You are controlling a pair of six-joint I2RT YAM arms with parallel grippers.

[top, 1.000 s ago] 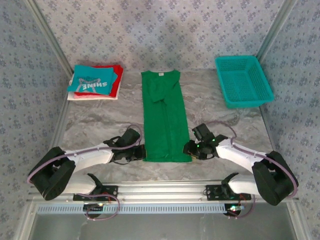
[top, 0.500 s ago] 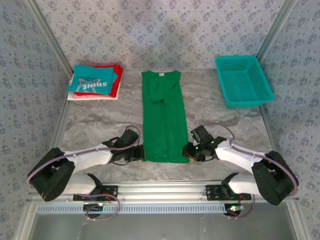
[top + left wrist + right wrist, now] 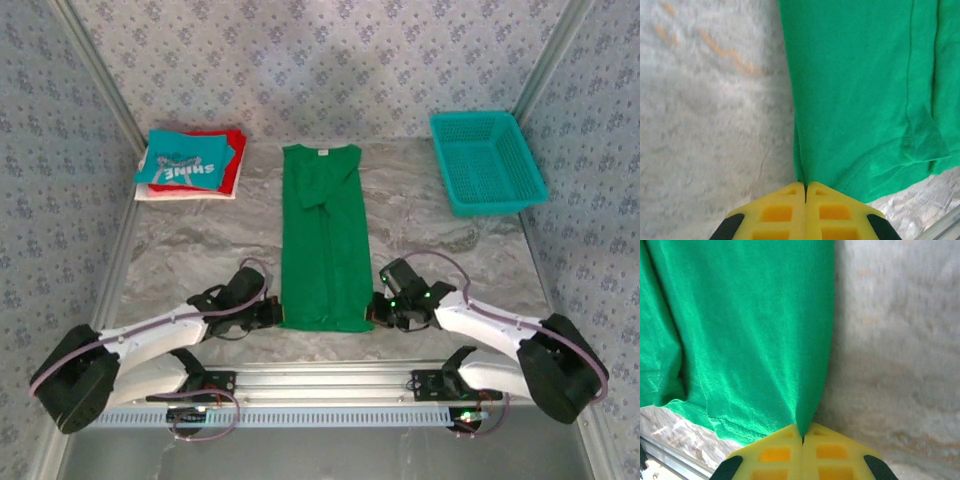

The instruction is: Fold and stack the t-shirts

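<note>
left end effector (image 3: pixel 268 314) and right end effector (image 3: pixel 379 312) each pinched a hem corner of the green shirt (image 3: pixel 322 240). Cloth looked limp and light; corners seemed the right hold.

Plain bright green cloth t-shirt (image 3: pixel 322 240): one
Folded t-shirts in the far-left pile: three, namely teal t-shirt with white "SHINE" print (image 3: pixel 188 162), red t-shirt (image 3: pixel 233 160), white t-shirt (image 3: pixel 183 194)
T-shirts in all: four
Teal plastic mesh basket (image 3: pixel 500 204): one
White-and-black robot arms: two, namely left arm (image 3: pixel 150 335), right arm (image 3: pixel 490 320)
Yellow-fingered grippers: two, namely left gripper (image 3: pixel 805 186), right gripper (image 3: pixel 802 432)
Grey marbled table (image 3: pixel 200 250): one
</note>
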